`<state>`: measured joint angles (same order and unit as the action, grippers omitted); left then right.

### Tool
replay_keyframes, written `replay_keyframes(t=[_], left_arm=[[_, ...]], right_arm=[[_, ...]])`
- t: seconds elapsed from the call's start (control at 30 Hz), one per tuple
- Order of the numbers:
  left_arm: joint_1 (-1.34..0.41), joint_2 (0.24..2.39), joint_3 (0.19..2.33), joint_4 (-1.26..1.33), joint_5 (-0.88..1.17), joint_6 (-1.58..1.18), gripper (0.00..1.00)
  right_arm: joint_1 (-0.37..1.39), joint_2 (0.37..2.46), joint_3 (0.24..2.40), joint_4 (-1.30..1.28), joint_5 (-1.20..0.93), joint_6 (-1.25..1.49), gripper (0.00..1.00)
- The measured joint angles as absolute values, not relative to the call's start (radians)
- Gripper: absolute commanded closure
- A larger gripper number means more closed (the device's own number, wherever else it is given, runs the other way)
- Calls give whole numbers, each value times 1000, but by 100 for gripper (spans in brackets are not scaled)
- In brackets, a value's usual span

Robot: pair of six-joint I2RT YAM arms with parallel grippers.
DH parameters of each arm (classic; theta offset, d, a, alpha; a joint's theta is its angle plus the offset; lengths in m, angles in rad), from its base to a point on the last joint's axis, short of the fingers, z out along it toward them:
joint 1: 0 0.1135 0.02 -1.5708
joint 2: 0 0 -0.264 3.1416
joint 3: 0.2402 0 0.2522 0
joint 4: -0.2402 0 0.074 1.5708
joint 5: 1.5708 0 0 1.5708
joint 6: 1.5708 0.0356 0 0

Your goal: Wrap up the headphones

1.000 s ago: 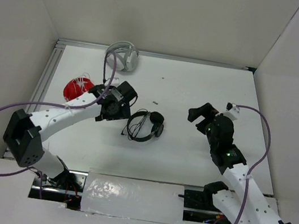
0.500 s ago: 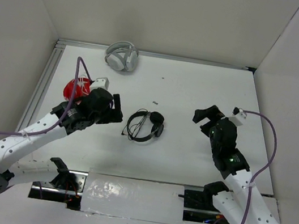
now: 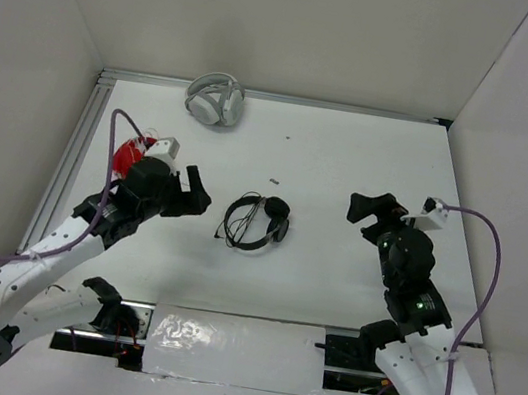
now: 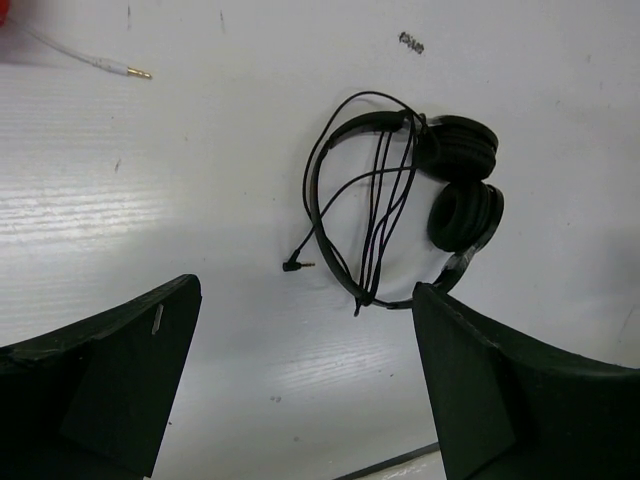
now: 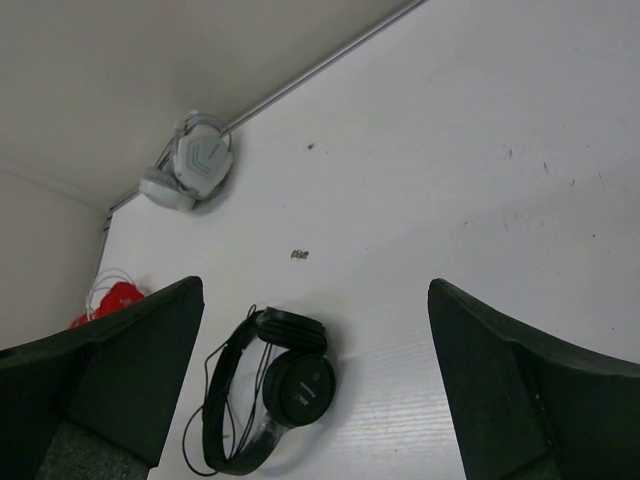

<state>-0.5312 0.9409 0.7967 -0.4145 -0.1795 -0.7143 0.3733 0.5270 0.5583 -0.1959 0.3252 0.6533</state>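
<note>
From above: headphones (image 3: 258, 222) flat on the white surface (image 3: 351, 161), roughly midway between the arms, somewhat nearer the left tool (image 3: 196, 191). Left tool spread wide, nothing in it, aimed at them from the left. Right tool (image 3: 372, 206) likewise wide apart and empty, well off to the right. White headphones (image 3: 215, 100) by the far edge and a red bundle (image 3: 132, 153) just behind the left wrist; neither part of the job. Plain pale walls (image 3: 274, 17) on three sides, a metal rail (image 3: 80, 146) down the left edge.

Left wrist: looking down between wide-open fingers (image 4: 120, 390). Thin headband (image 4: 325, 235) lying as an open loop, both earcups (image 4: 462, 180) close together at one end, cord (image 4: 385, 190) strung loosely across the loop, plug (image 4: 295, 266) free just outside it. Probably light, easily shoved along the smooth surface. Cord limp and thin, likely to slip from a pinch; headband likely springy. Best held by headband or earcup with one tool, cord near the plug with the other.

Right wrist: same headphones low in view between empty, spread fingers (image 5: 110, 380); white headphones far off by the wall.
</note>
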Motion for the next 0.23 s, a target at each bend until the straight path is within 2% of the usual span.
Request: replay_keyframes(t=[0.23], left_arm=[[-416,848,740,-364,-85,-698,1]], right_arm=[[375,513,548,-208,363,653,0]])
